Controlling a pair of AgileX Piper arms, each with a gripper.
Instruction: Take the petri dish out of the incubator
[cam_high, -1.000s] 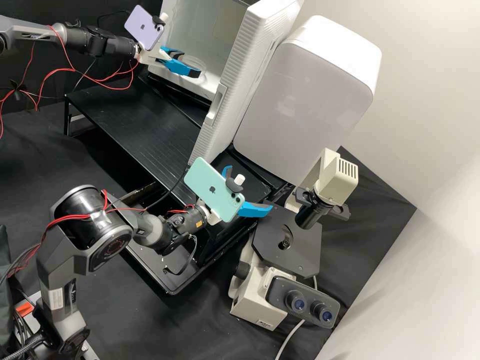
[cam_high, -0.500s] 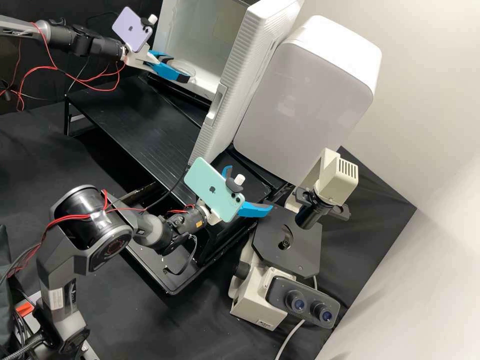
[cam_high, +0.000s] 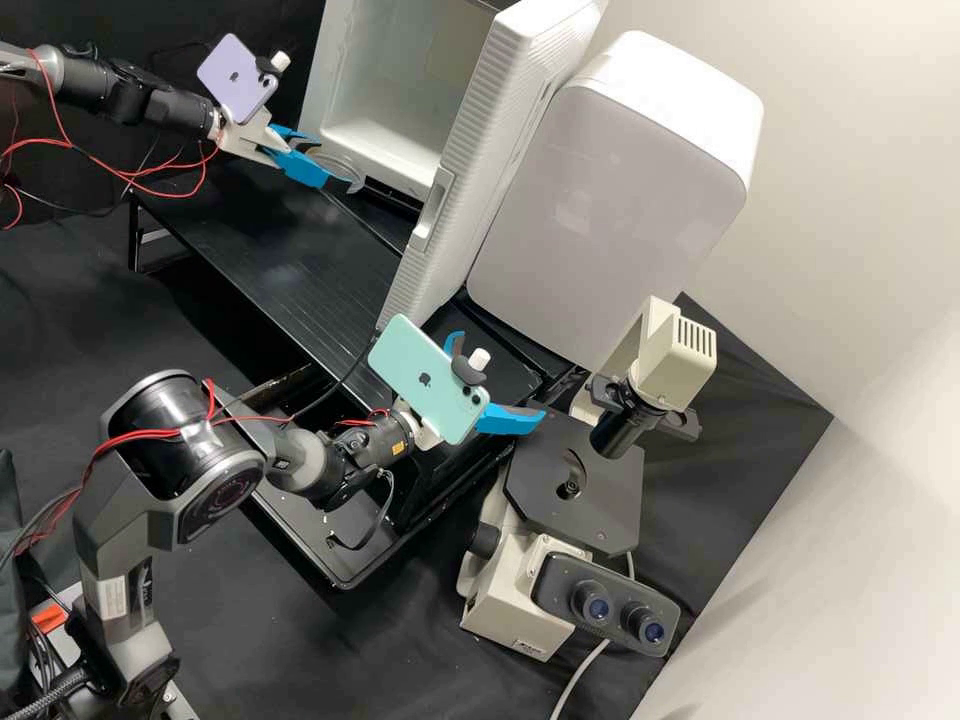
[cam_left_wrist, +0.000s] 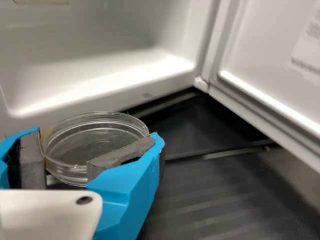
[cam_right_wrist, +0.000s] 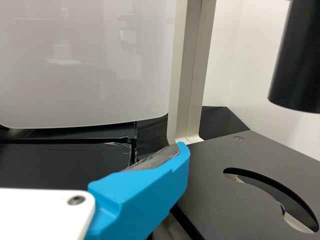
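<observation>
Backing away from the incubator (cam_high: 385, 90), the left gripper (cam_high: 318, 170) is drawing clear with the petri dish (cam_left_wrist: 90, 140) clamped between its pads (dish hanging just outside the opening, over the black shelf (cam_high: 270, 250)); setting it down is looking like what remains.

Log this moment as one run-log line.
phase: extraction | left gripper: shut on petri dish, outside open incubator, above black shelf | right gripper: by microscope stage

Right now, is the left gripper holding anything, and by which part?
Yes: the left gripper clamps the petri dish by opposite sides of its wall.
</observation>
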